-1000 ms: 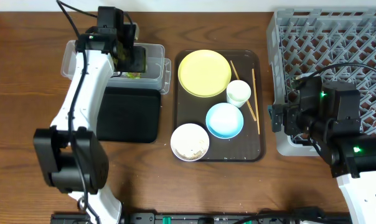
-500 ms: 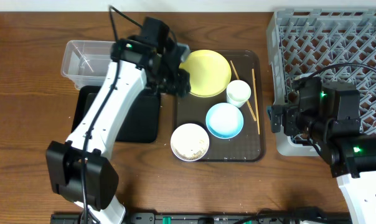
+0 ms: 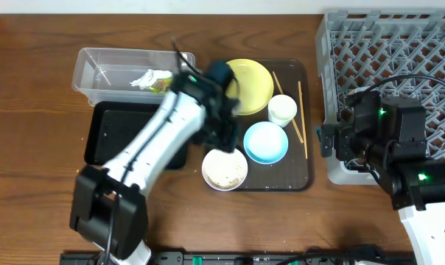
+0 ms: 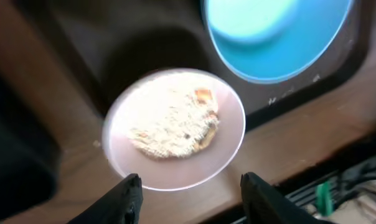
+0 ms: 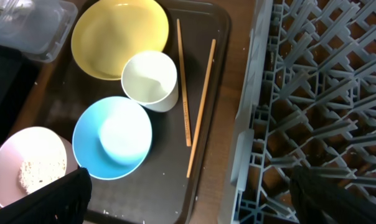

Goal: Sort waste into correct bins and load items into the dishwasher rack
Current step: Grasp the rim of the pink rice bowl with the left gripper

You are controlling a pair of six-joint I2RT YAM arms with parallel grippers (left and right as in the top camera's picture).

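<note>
The crumpled white wrapper [image 3: 150,79] lies in the clear tub [image 3: 97,73]; the black tray [image 3: 116,140] sits in front of it. My left gripper [image 3: 224,136] is open and empty, hovering above the white bowl [image 3: 224,168] that holds pale rice grains [image 4: 169,124]; its fingers [image 4: 191,202] straddle the bowl's near rim [image 4: 228,134]. The light-blue bowl [image 3: 265,142], white cup [image 3: 282,110], yellow plate [image 3: 253,85] and chopsticks [image 3: 300,110] lie on the brown serving tray. My right gripper [image 5: 194,205] is open and empty between that tray and the grey rack [image 3: 392,51].
The dark-brown serving tray [image 3: 300,173] holds all the dishes. In the right wrist view the plate [image 5: 119,37], cup [image 5: 149,79], blue bowl [image 5: 112,137] and chopsticks [image 5: 200,106] sit left of the rack wall [image 5: 250,124]. The rack holds nothing visible.
My left arm swung from over the clear tub to the right and forward, ending above the white bowl. The wrapper now lies uncovered in the tub. The right arm has not moved.
</note>
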